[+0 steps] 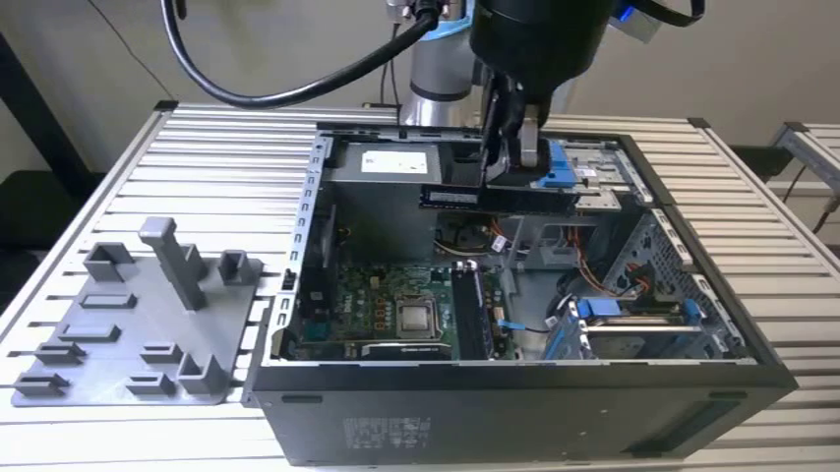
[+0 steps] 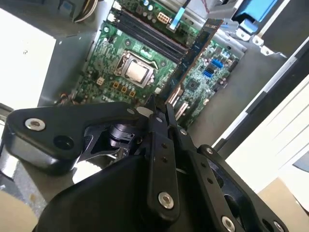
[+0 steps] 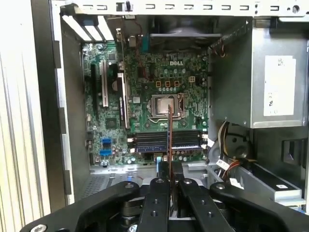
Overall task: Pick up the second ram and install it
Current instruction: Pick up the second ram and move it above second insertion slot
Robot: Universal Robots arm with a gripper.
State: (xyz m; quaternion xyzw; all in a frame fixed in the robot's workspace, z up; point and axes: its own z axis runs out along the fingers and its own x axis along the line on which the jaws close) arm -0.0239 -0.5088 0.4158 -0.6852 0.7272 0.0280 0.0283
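While our hand [image 1: 510, 180] hangs over the open computer case [image 1: 525, 418], its fingers are shut tight on the second ram [image 1: 453, 197]. We hold the long dark stick level, by its top edge, up in the air above the green board [image 1: 381, 307]. A grey tray [image 1: 125, 339] sits on the tabletop [image 1: 132, 167], at the exterior view's left.
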